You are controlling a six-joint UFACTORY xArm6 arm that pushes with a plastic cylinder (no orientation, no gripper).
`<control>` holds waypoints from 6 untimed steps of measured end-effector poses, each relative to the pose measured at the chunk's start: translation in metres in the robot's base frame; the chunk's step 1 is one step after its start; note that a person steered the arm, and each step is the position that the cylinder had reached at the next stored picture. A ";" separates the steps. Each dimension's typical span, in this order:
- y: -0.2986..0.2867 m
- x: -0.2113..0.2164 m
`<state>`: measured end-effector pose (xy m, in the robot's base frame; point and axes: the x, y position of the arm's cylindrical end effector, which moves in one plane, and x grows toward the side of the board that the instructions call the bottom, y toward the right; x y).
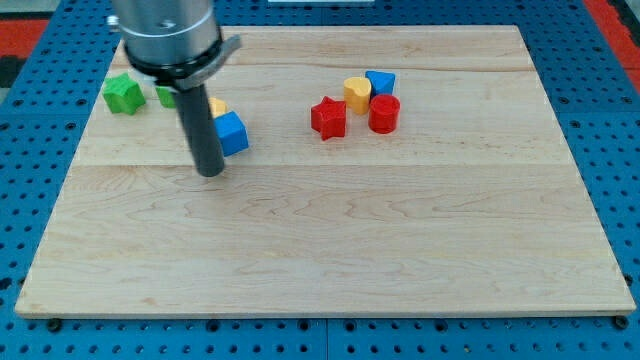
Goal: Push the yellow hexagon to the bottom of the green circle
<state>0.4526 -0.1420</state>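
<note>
My tip (210, 172) rests on the wooden board at the view's left, just below and left of a blue block (231, 133). The yellow hexagon (217, 106) is mostly hidden behind the rod; only a small yellow edge shows right of it, touching the top of the blue block. The green circle (166, 96) is also partly hidden by the rod's left side, up and left of my tip. A green star-shaped block (123, 94) lies further left.
A cluster sits at the view's top centre-right: a red star (328, 117), a yellow heart-like block (357, 93), a blue block (381, 83) and a red cylinder (384, 114). The board's left edge (62, 190) is close to the green blocks.
</note>
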 end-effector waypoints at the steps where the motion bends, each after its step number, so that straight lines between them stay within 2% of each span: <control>1: -0.002 -0.017; 3: 0.060 -0.069; 4: 0.052 -0.071; 6: -0.038 -0.064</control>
